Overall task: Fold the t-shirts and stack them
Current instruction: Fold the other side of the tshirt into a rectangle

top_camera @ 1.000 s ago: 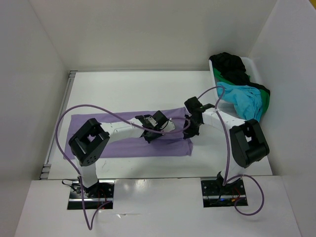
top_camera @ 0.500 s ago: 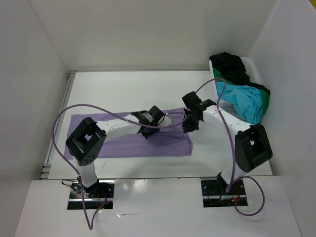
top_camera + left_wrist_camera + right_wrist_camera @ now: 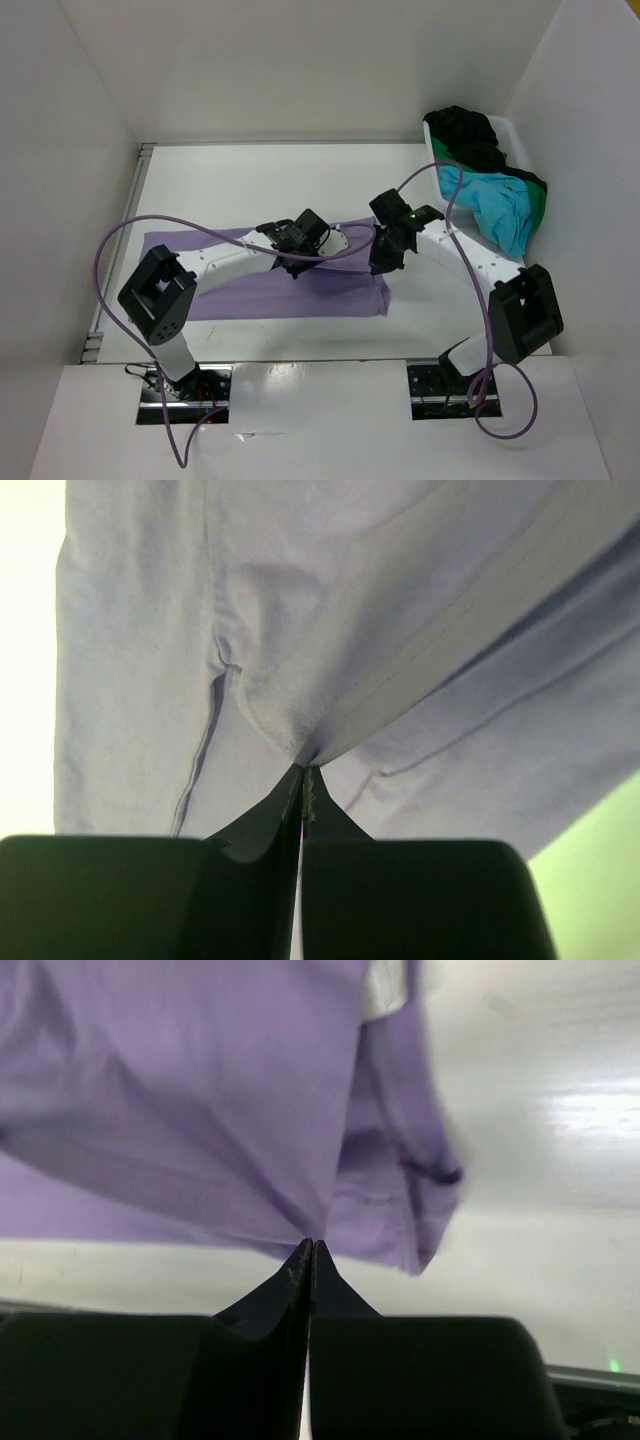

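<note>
So starting on the left: the lavender t-shirt [image 3: 250, 297] lies as a long strip across the near half of the white table [image 3: 250, 185]. One end sits close to the table's left edge and the other reaches a bit past the middle. A purple cable [image 3: 108, 262] loops over the left arm above that end.

The left gripper [image 3: 297, 268] is a little above the table, over the middle of the shirt's width, roughly mid-table. In its wrist view the left gripper's [image 3: 303, 777] jaws are pressed together with a pinch of lavender cloth between the tips, and the fabric pulls up to a little peak there, with a stitched hem running off diagonally.

Just to the right, the right gripper [image 3: 379, 264] sits at the shirt's right end. Same deal in its wrist cam: the right gripper [image 3: 310, 1252] is clamped on the cloth, with the shirt's right edge and a bit of hem draping beside the tips. It's blurry there, so I can't say exactly which part of the shirt it's got.

Over in the far right corner of the table is the white plastic bin [image 3: 508, 130]. The black shirt [image 3: 465, 130] is heaped at its far end, the turquoise one [image 3: 495, 205] spills over the near end, and the green one [image 3: 538, 208] peeks out along the right side.
</note>
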